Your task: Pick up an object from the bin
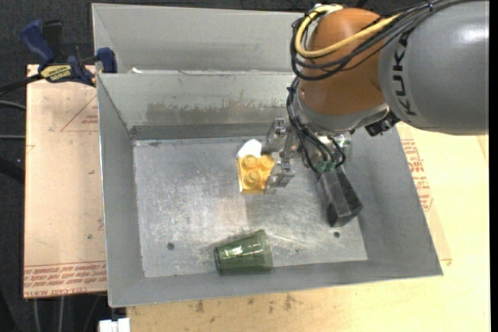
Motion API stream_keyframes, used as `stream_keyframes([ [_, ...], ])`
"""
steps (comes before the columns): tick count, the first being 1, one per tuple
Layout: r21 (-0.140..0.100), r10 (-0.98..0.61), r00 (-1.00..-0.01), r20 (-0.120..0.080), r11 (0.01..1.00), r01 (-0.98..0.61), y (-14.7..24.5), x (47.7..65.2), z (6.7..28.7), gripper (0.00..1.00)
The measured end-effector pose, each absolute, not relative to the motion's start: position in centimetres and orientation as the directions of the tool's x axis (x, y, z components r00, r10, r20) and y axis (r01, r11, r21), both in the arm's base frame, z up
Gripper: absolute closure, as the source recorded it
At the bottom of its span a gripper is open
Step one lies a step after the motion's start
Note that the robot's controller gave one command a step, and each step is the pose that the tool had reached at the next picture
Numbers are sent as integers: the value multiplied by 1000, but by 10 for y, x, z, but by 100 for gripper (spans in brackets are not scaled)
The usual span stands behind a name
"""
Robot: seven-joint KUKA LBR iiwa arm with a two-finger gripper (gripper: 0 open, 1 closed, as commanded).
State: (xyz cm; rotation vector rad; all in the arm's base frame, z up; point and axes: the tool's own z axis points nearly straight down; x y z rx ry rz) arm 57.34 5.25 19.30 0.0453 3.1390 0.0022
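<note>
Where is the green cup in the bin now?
In the camera view the green cup lies on its side near the bin's front edge, bottom centre, apart from the yellow toy beside the gripper.

The grey arm (455,66) is bearing black KUKA lettering (401,82); yellow and black cables (352,43) are looping over its orange cover (342,85).

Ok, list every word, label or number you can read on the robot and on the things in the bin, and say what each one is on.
"KUKA": dark letters on the grey arm, running along its casing; the last letter is hard to make out.
Yellow lumpy thing in the middle of the bin: no text to read.
Green cup lying on its side near the front wall: no text to read.
</note>
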Motion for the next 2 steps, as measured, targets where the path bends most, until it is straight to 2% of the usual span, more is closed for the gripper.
stream_keyframes([
  [1, 1, 29, -1000, -2, 1000, 29, 52, 573, 193, 100],
  [2, 0, -2, -1000, 2, 1000, -2, 58, 577, 246, 100],
])
